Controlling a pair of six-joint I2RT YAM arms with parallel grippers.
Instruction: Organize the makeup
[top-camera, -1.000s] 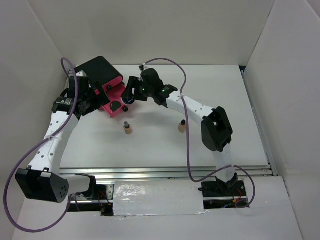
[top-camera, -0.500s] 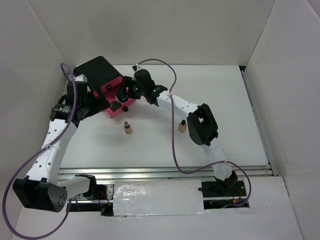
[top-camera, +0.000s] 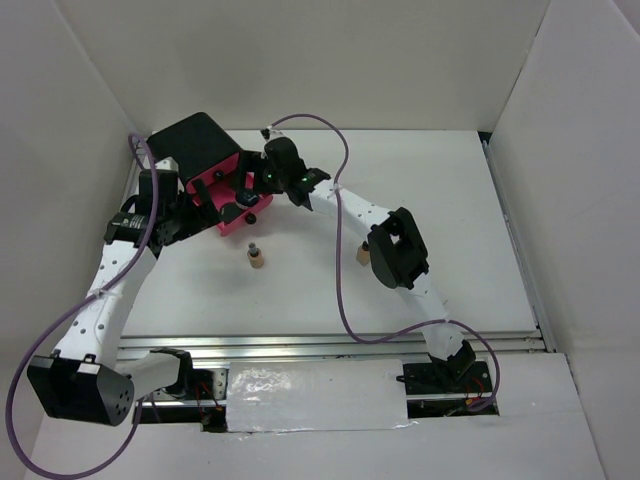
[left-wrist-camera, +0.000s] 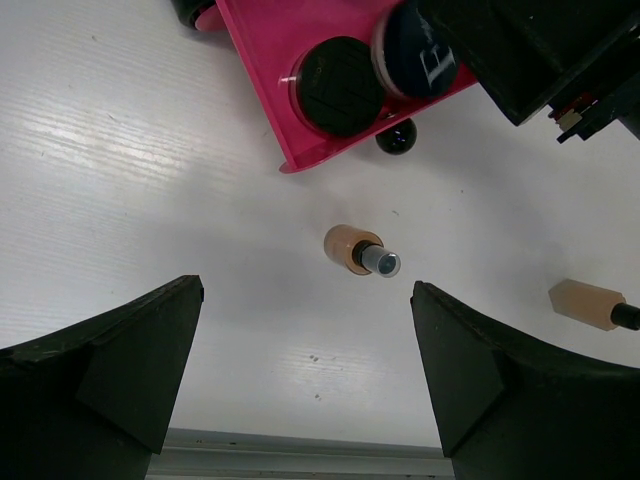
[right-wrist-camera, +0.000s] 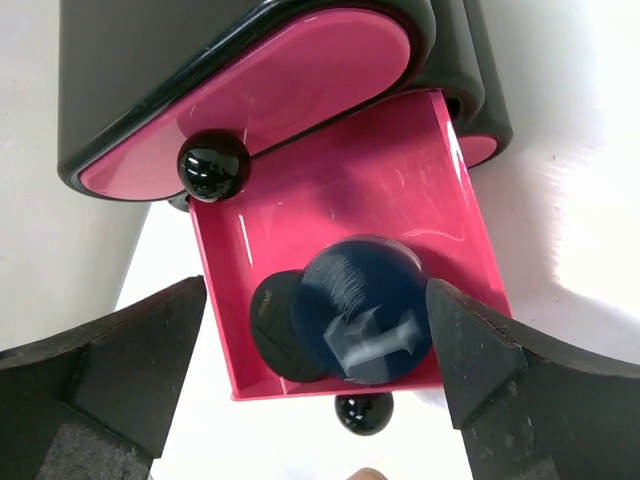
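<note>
While the right claw (right-wrist-camera: 315, 290) hangs spread above the open pink drawer (right-wrist-camera: 400, 200), black compact (right-wrist-camera: 275, 325) and blue-rimmed compact (right-wrist-camera: 365, 310) inside, left claw (left-wrist-camera: 305, 290) parted over the table (left-wrist-camera: 150, 150), tan bottle (left-wrist-camera: 352, 248) and second tan bottle (left-wrist-camera: 588, 303) on it.

right claw (top-camera: 246, 193) | moved left; now over pink drawer (right-wrist-camera: 340, 200) | left arm (top-camera: 110, 272) drew back slightly

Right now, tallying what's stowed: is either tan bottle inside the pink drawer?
No, the silver-tipped tan bottle and the other tan bottle sit on the table outside the pink drawer.
</note>
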